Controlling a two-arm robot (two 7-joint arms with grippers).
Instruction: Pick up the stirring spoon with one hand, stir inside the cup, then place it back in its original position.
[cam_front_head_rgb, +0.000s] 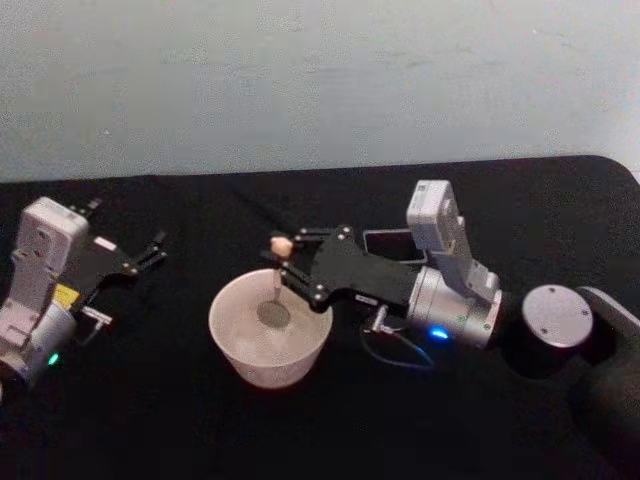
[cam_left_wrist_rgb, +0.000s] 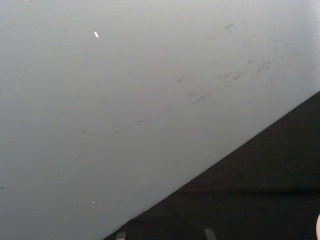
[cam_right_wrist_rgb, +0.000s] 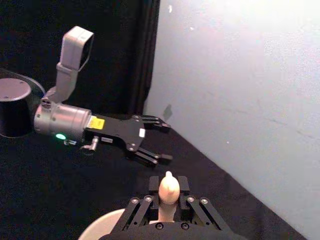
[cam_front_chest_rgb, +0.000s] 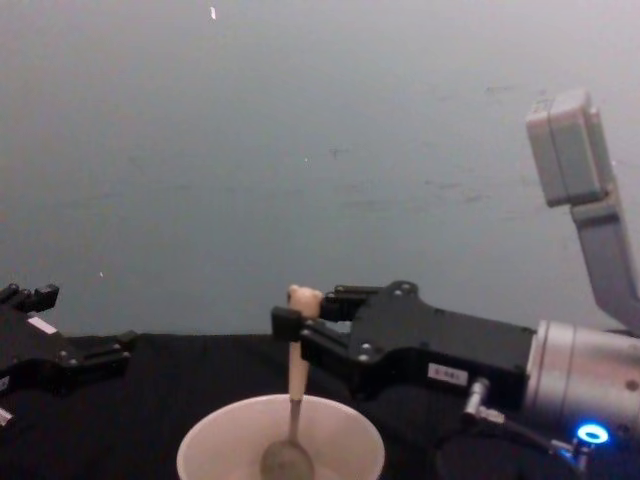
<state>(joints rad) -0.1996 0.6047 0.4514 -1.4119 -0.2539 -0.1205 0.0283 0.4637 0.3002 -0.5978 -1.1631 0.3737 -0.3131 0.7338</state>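
Note:
The cream cup stands at the middle of the black table. The stirring spoon is upright inside it, its metal bowl low in the cup and its peach top above the rim. My right gripper, reaching in from the right with a blue light on its wrist, is shut on the spoon's handle just under the top. The dark square holder sits behind the right wrist, partly hidden. At the table's left, clear of the cup, my left gripper rests open and empty.
A pale wall rises directly behind the table's far edge. My right arm's black joint fills the right side. Bare black cloth lies in front of and to the left of the cup.

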